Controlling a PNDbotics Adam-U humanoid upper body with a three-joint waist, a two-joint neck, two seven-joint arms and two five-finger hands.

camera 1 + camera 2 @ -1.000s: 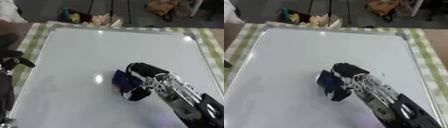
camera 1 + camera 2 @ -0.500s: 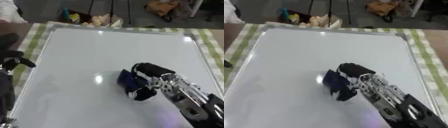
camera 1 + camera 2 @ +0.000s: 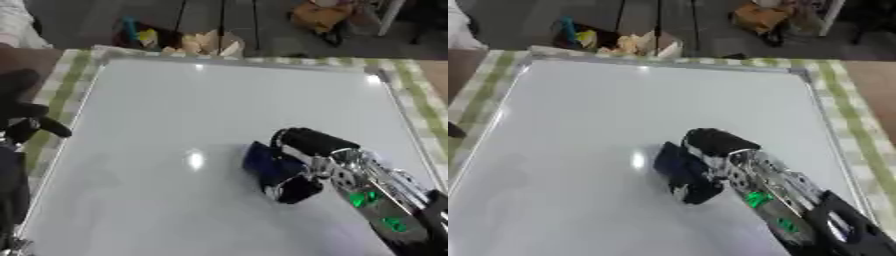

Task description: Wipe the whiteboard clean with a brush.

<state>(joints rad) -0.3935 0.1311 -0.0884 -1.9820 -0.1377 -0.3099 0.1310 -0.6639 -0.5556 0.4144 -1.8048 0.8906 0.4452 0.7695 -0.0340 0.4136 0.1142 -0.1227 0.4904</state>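
The right robot hand point(image 3: 308, 165) reaches in from the lower right, its black fingers and thumb curled round a dark blue block-shaped brush point(image 3: 268, 163) that lies pressed flat on the large white glossy whiteboard point(image 3: 175, 120). The brush sits right of the board's middle, in its nearer half, just beside a bright glare spot. Against the picture a second ago, the hand and brush have moved a little to the right and slightly nearer across the board, with the grasp unchanged. The board lies on a surface covered with a green-and-white checked cloth point(image 3: 63, 85), whose stripes show along the left and right edges. The left robot hand point(image 3: 24, 117) stays at the left edge, off the board, its dark fingers relaxed and holding nothing, as before.
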